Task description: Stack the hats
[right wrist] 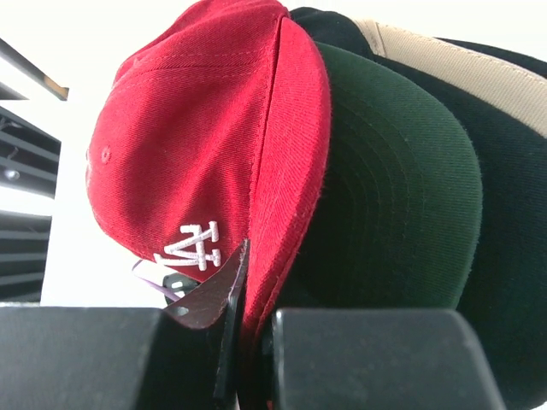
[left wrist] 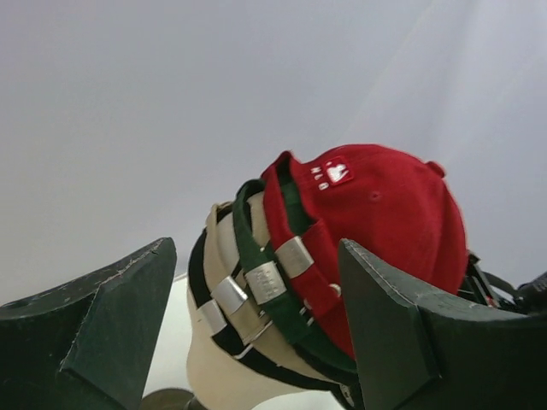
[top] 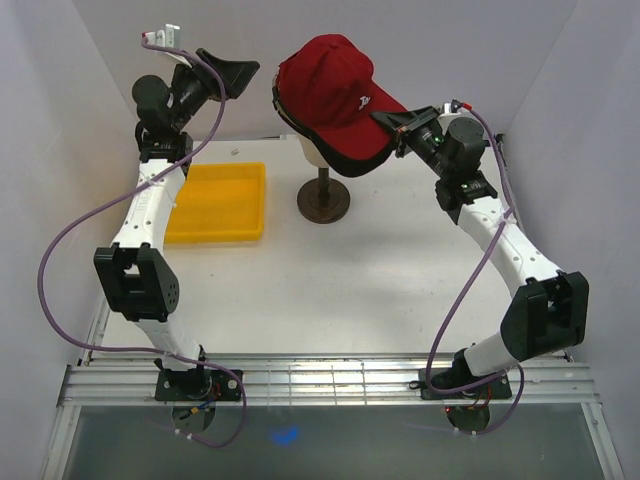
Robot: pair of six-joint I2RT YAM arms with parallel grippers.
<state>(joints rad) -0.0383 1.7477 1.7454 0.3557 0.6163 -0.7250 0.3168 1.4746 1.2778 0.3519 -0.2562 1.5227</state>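
Red cap (top: 330, 85) seated atop the other hats (right wrist: 402, 171) on the mannequin head (left wrist: 218, 380), brim pinched between the fingers of the right gripper (right wrist: 252, 342); left gripper (top: 235, 75) spread, empty, stack just beyond its fingertips. Stacking seemingly complete; release remains

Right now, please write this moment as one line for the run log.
stage: red cap on top of stack on dummy head | right hand: shut on red cap brim | left hand: open, holding nothing

Left gripper (left wrist: 256, 256): fingers spread apart. Beyond, red fabric baseball cap (left wrist: 385, 209) tops dark green cap (left wrist: 245, 224), tan cap (left wrist: 224, 248) and black cap (left wrist: 197, 275) on beige mannequin head (left wrist: 214, 376).
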